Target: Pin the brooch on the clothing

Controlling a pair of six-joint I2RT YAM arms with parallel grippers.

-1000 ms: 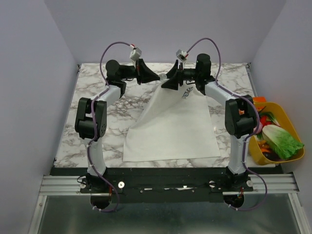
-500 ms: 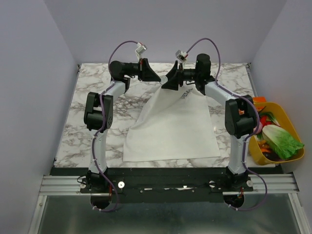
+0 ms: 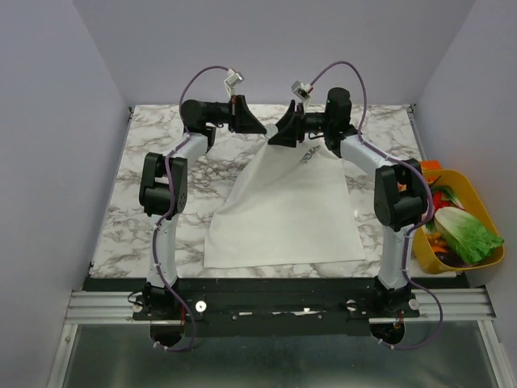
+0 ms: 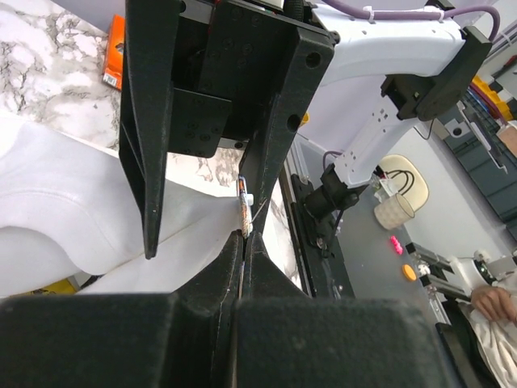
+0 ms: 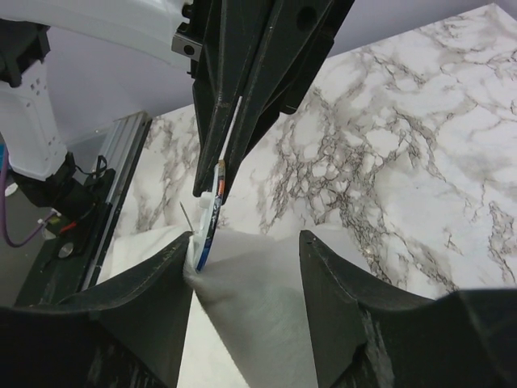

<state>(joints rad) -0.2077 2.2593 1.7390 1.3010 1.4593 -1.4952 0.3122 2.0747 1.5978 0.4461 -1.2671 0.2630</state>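
Note:
The white clothing (image 3: 283, 210) lies on the marble table, with its far end lifted to a peak between the two grippers. My left gripper (image 4: 244, 238) is shut on the brooch (image 4: 245, 212), a thin disc seen edge-on with its pin sticking out. In the right wrist view the brooch (image 5: 208, 214) touches the raised fold of clothing (image 5: 250, 307) right beside my right gripper's left finger. My right gripper (image 5: 246, 242) stands open astride that fold. From above, the left gripper (image 3: 257, 129) and right gripper (image 3: 277, 136) meet tip to tip at the back of the table.
A yellow bin (image 3: 477, 202) holding lettuce and other vegetables sits at the table's right edge. The shirt's flower print (image 3: 310, 156) lies just under the right forearm. Bare marble (image 3: 161, 234) lies left of the shirt.
The left arm has changed pose, its elbow shifting up and to the right, while its gripper stayed at the shirt's raised peak. The right arm has hardly moved.

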